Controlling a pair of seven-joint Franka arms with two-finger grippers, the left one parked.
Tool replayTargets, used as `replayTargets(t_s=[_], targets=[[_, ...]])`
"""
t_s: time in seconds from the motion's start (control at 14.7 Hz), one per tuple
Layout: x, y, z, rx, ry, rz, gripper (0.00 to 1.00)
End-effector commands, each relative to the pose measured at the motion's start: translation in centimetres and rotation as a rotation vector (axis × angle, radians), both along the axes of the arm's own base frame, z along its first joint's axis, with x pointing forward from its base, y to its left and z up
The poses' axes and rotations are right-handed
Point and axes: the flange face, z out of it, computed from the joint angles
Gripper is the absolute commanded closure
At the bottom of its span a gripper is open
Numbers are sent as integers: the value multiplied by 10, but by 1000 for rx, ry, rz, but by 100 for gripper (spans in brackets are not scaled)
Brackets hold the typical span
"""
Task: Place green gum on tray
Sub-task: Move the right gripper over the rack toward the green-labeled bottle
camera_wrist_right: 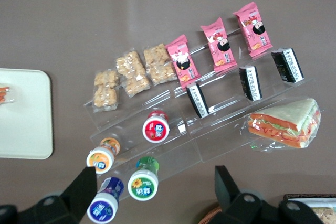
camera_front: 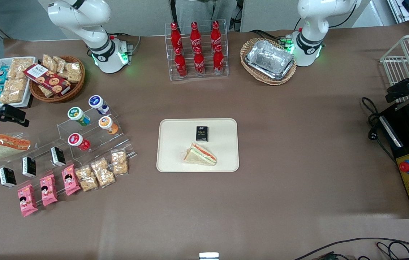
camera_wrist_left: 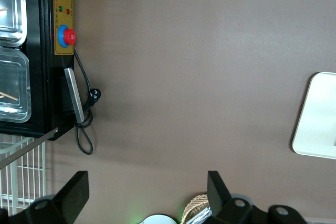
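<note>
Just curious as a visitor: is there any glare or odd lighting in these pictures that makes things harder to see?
Front view: light glares off the foil trays, and the arm bases glow green. Right wrist view: even light, with the gripper open above the acrylic stand. Left wrist view: the tray looks washed out.

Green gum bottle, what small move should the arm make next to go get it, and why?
Probably move the gripper across toward the green gum before lowering. Its jaws are open and hang above the acrylic stand, the bottle stands far below and off to one side, and the tray holds only a sandwich and a black pack.
</note>
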Motion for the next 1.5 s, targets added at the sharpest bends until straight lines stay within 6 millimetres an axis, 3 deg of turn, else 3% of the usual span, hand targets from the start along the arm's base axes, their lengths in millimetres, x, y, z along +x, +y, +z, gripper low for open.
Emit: replayTargets(t_s=[0.0, 0.27, 0.61, 0.88, 1.02, 1.16, 1.43], targets=[[-19, 8, 15, 26, 46, 27, 0], [-45, 7, 8, 33, 69, 31, 0], [-109, 19, -28, 14, -19, 52, 0], [-146, 29, -60, 18, -58, 59, 0], [-151, 30, -71, 18, -63, 61, 0], [-143, 30, -81, -22, -66, 76, 0], [-133, 30, -120, -30, -46, 80, 0]])
